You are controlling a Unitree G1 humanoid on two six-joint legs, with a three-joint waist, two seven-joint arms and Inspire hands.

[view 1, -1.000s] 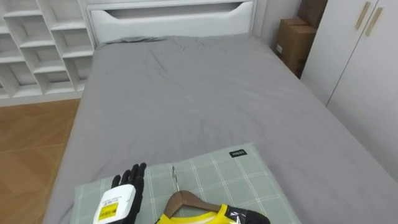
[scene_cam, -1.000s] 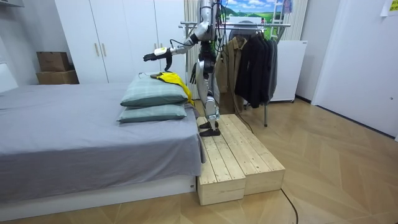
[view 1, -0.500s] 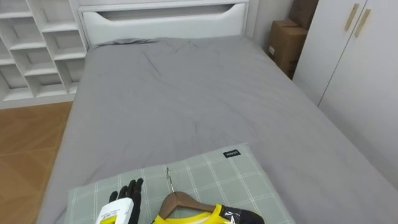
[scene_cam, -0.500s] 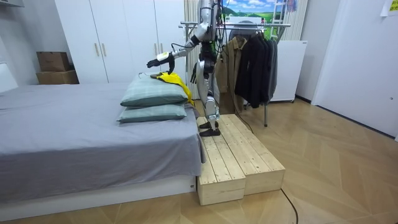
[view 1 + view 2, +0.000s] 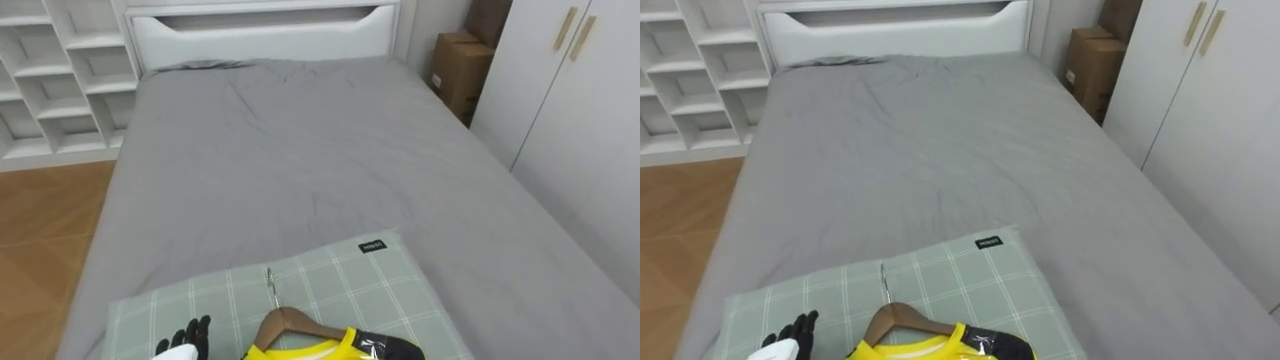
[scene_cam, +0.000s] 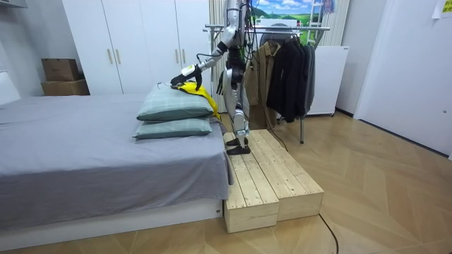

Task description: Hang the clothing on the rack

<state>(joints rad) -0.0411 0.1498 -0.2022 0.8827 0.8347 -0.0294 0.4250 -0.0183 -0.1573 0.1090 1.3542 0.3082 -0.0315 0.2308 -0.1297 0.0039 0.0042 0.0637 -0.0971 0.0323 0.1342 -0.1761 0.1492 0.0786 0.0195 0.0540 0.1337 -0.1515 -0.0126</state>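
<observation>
Lying on the upper of two stacked pillows, the yellow garment [image 5: 300,351] is draped on a wooden hanger [image 5: 291,323] whose metal hook [image 5: 270,284] points up the bed. The garment has a dark patch at its right shoulder and runs out of the eye views at their lower edge. The upper pillow [image 5: 335,282] is pale green with a light check and a small dark label at its far right corner. In the room view it rests on a second pillow [image 6: 173,129] of the same green.

The left hand [image 5: 186,337] shows at the lower edge of the eye views, just left of the hanger and apart from it. Its dark fingers are straight and slightly spread above the pillow, holding nothing. In the room view the left arm reaches out over the pillows. The right hand [image 6: 221,85] hangs by the robot's hip, too small to tell how its fingers stand.

The pillows sit at the near end of a bed [image 5: 300,150] with a wrinkled grey cover and a white headboard [image 5: 265,28]. White open shelves [image 5: 50,80] stand to the left of the bed, and a cardboard box [image 5: 458,65] and a white wardrobe [image 5: 580,110] to the right. The robot stands upright on a low wooden platform [image 6: 268,180] beside the bed. Behind it is a clothes rack [image 6: 300,29] hung with dark coats [image 6: 289,70].
</observation>
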